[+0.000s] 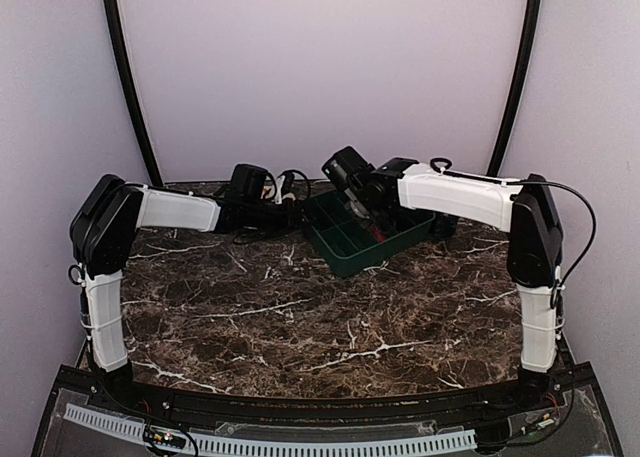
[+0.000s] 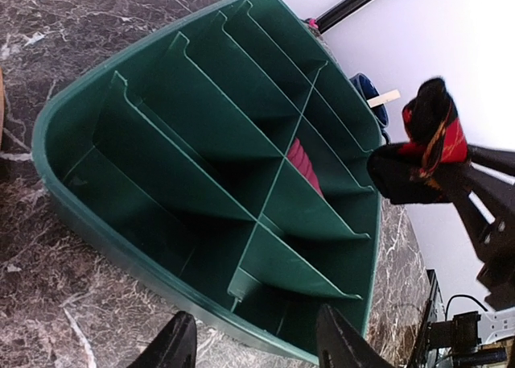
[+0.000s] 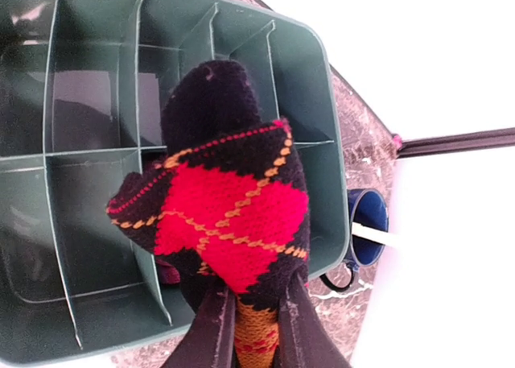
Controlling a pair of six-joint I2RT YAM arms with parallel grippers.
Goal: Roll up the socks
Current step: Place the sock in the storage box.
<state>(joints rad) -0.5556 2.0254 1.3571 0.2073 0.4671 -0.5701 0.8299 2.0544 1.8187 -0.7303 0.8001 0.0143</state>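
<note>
While clamped in right gripper (image 3: 251,332), rolled black-and-red argyle sock bundle (image 3: 229,215) hovering over green divided plastic bin (image 3: 326,102): likely the stowing step. Long axis in line with fingers, black end pointing away, binward. Next: lower into a free compartment, then release. Left gripper (image 2: 257,344) spread apart, holding nothing, beside bin.

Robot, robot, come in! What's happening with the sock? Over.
Right gripper shut on argyle sock, above green tray. Left gripper open, empty, at tray's edge. Pink item in one compartment.
</note>
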